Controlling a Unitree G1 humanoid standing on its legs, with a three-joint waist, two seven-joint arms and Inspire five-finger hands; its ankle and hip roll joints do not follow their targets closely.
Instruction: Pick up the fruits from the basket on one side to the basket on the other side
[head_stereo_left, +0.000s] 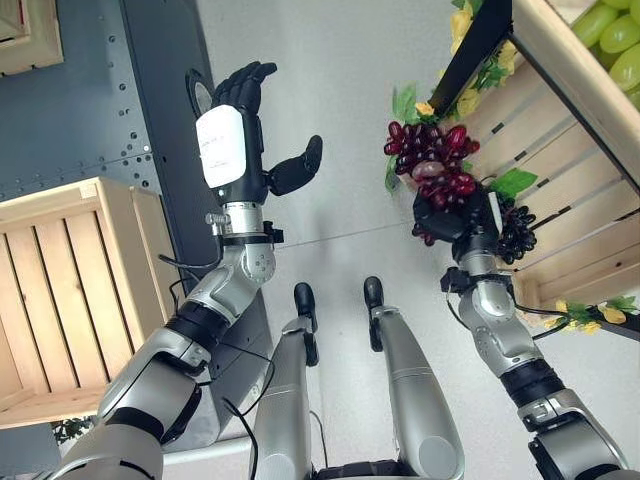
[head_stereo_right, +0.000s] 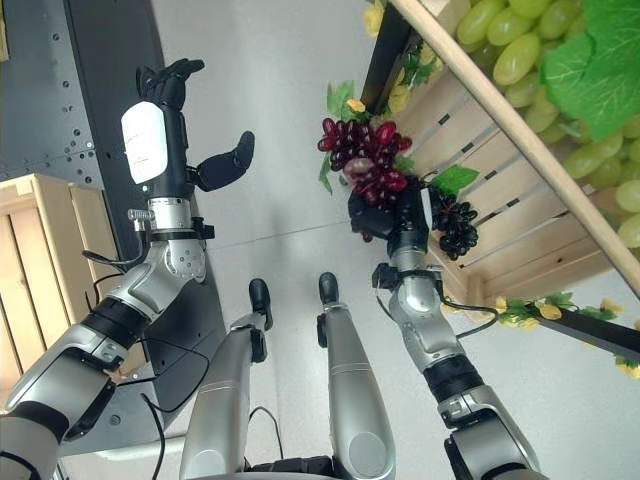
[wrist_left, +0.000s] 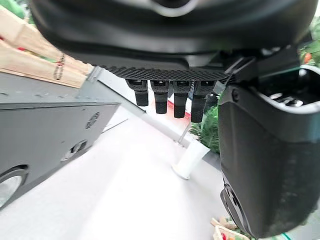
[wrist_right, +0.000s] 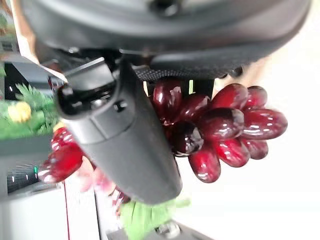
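My right hand is shut on a bunch of dark red grapes, holding it up beside the slatted side of the wooden crate on the right. In the right wrist view the thumb curls across the glossy red grapes. A small bunch of black grapes hangs against the crate, just beside my right wrist. My left hand is raised on the left with straight fingers and holds nothing. A second wooden crate stands at the left.
Green grapes lie in the right crate above its rim. Green leaves and yellow flowers trim that crate's edge. A dark grey metal panel stands behind my left hand. Pale floor lies open between the two crates.
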